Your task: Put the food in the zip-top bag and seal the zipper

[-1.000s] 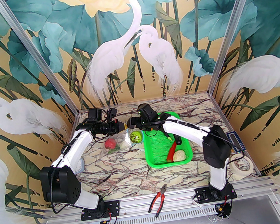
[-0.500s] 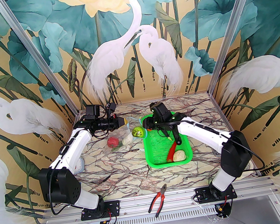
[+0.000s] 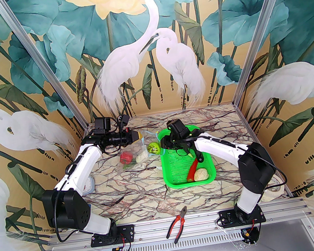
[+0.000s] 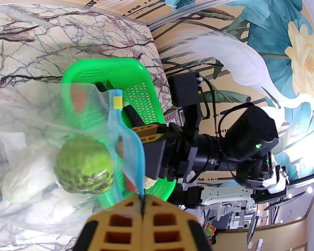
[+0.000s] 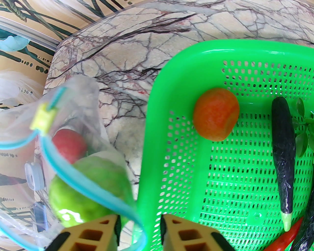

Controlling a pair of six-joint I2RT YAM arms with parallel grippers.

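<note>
The clear zip-top bag [image 3: 135, 160] lies left of the green basket [image 3: 171, 184]. My left gripper [image 3: 140, 136] is shut on its blue zipper [image 4: 117, 122], holding the mouth up. The bag holds a green cabbage [image 3: 154, 148], a red tomato [image 3: 126, 157] and a white cucumber [image 3: 142, 156]. My right gripper [image 5: 139, 232] hovers at the basket's far left corner, jaws apart, with the zipper [image 5: 98, 188] running loosely through the gap. In the basket lie an orange tomato [image 5: 215, 114], a dark eggplant [image 5: 283, 152], a red chili [image 3: 193, 170] and a cream cauliflower [image 3: 201, 174].
Red-handled pliers [image 3: 178, 223] lie near the table's front edge. A roll of tape [image 3: 273, 192] sits behind the right arm's shoulder. A pale round lid [image 3: 89, 186] lies under the left arm. Painted walls close in three sides.
My right gripper has drawn back from over the bag mouth to the basket's corner, and its jaws have narrowed. The cabbage stays in the bag. The left gripper has hardly moved.
</note>
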